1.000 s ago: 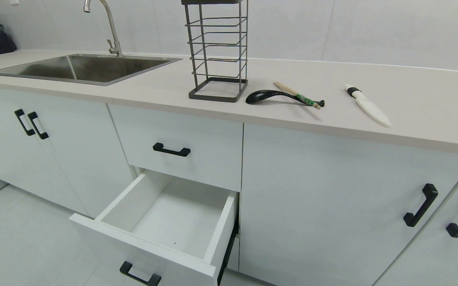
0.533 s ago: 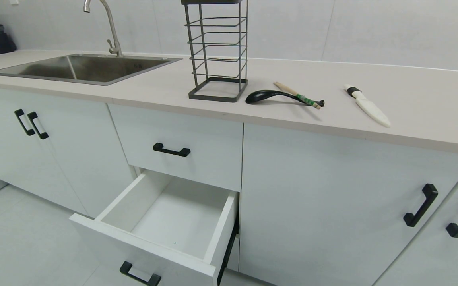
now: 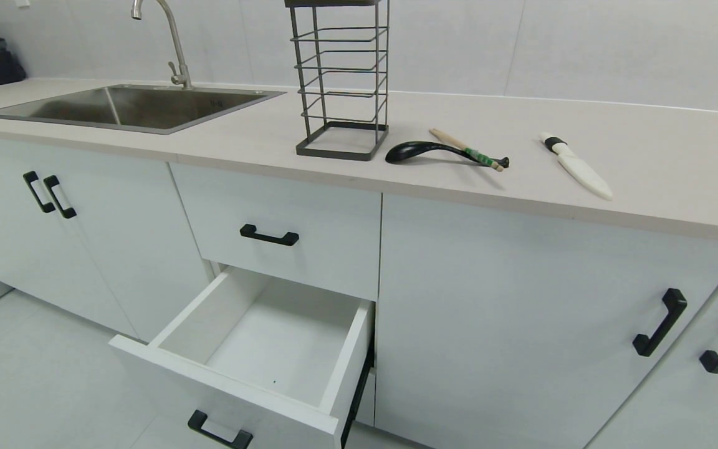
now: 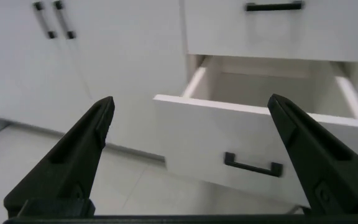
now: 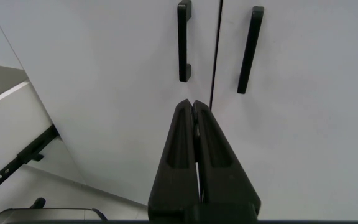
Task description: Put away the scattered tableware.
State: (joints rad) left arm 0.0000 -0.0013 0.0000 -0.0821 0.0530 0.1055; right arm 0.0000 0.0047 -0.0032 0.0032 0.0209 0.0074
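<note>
Your tableware lies on pale counter (image 3: 646, 168), right of wire rack (image 3: 341, 81). Black spoon (image 3: 418, 150) nearest rack, chopsticks (image 3: 462, 148) across its handle end, white knife (image 3: 577, 167) well apart, farther right. Sink (image 3: 128, 106) with faucet (image 3: 169, 37) at counter's far left; grey tiled wall (image 3: 583, 43) behind. Below rack, lower drawer (image 3: 345, 358) pulled out under closed upper drawer (image 3: 284, 218). Your left gripper (image 4: 191, 155) low before open drawer, fingers spread wide, holding nothing. Your right gripper (image 5: 193, 102) faces cabinet doors (image 5: 278, 124), fingers pressed together. Pale floor (image 3: 35, 362) beneath.
</note>
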